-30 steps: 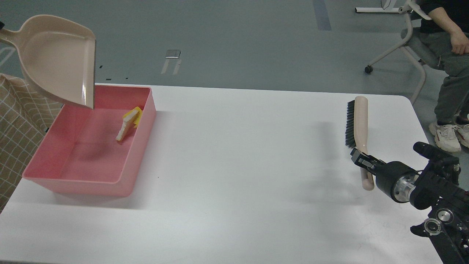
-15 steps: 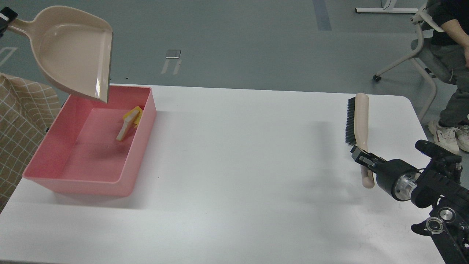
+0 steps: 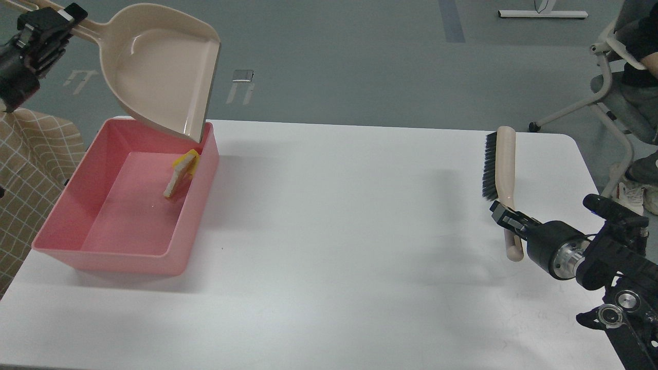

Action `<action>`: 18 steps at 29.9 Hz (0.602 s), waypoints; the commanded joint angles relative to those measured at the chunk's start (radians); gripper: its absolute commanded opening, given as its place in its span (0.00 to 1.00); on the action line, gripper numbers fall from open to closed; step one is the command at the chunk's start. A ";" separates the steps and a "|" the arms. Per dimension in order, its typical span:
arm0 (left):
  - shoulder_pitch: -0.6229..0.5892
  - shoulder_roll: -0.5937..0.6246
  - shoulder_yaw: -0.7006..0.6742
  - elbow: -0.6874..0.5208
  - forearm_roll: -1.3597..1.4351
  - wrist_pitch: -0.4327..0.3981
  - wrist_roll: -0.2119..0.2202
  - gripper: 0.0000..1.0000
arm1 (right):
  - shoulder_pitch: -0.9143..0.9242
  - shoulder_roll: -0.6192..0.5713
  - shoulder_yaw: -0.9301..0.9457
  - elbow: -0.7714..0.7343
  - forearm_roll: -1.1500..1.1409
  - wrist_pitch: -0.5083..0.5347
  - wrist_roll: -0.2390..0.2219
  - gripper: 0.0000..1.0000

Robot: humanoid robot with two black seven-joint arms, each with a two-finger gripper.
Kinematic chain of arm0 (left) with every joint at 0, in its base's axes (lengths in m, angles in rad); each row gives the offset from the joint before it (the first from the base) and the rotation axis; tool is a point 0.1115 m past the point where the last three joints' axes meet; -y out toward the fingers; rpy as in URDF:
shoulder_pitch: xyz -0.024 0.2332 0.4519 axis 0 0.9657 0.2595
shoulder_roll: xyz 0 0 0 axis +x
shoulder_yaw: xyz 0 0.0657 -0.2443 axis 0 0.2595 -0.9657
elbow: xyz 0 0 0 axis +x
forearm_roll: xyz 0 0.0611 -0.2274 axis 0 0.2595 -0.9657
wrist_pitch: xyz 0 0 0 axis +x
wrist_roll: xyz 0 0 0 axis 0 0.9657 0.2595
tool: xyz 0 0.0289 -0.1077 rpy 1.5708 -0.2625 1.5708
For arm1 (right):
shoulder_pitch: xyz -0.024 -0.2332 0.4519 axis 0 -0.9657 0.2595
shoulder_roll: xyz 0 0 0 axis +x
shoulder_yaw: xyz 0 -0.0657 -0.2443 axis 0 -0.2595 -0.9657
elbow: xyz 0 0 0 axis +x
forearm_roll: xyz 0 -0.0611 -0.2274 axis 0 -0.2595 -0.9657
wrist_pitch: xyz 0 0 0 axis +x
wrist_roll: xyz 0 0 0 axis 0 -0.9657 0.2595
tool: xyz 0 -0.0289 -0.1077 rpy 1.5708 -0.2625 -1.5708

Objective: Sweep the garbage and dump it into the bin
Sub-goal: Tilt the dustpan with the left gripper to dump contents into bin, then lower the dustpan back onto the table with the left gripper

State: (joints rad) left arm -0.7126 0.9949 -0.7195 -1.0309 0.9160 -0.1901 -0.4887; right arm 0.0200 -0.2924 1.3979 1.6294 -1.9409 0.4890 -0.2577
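Note:
The pink bin (image 3: 77, 257) stands on the left of the white table. Inside it, against the right wall, lie the yellow sponge chunk (image 3: 189, 157) and the white bread slice (image 3: 176, 182). My left gripper (image 3: 67, 18) is shut on the handle of the empty beige dustpan (image 3: 159, 61), held tilted above the bin's far right corner. My right gripper (image 3: 506, 218) is shut on the handle of the beige brush (image 3: 501, 169) with black bristles, held over the table's right side.
The white table (image 3: 349, 231) spans the view. A checked beige cloth (image 3: 25, 174) hangs at the left edge. A person on a wheeled chair (image 3: 611, 87) sits beyond the table's far right corner.
My left gripper has carried the dustpan to the right and slightly up, from over the bin's left side to its far right corner. The brush and right gripper shifted barely. The garbage stayed put.

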 commanded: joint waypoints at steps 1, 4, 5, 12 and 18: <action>-0.007 -0.022 0.005 -0.069 0.001 -0.003 0.000 0.08 | -0.002 0.001 0.003 0.010 0.014 0.000 -0.002 0.00; -0.005 -0.038 0.011 -0.148 0.006 0.001 0.000 0.08 | -0.002 0.001 0.004 0.013 0.017 0.000 -0.002 0.00; -0.005 -0.050 0.012 -0.172 0.009 0.001 0.000 0.08 | 0.000 -0.002 0.004 0.013 0.017 0.000 -0.002 0.00; 0.016 -0.133 0.025 -0.233 0.033 0.004 0.000 0.08 | -0.014 -0.013 0.007 0.041 0.036 0.000 -0.003 0.00; 0.022 -0.211 0.141 -0.225 0.090 0.058 0.004 0.09 | -0.034 -0.034 0.004 0.046 0.039 0.000 -0.003 0.00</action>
State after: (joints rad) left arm -0.6919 0.8165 -0.6382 -1.2610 0.9888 -0.1617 -0.4887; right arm -0.0047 -0.3201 1.4050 1.6741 -1.9033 0.4885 -0.2609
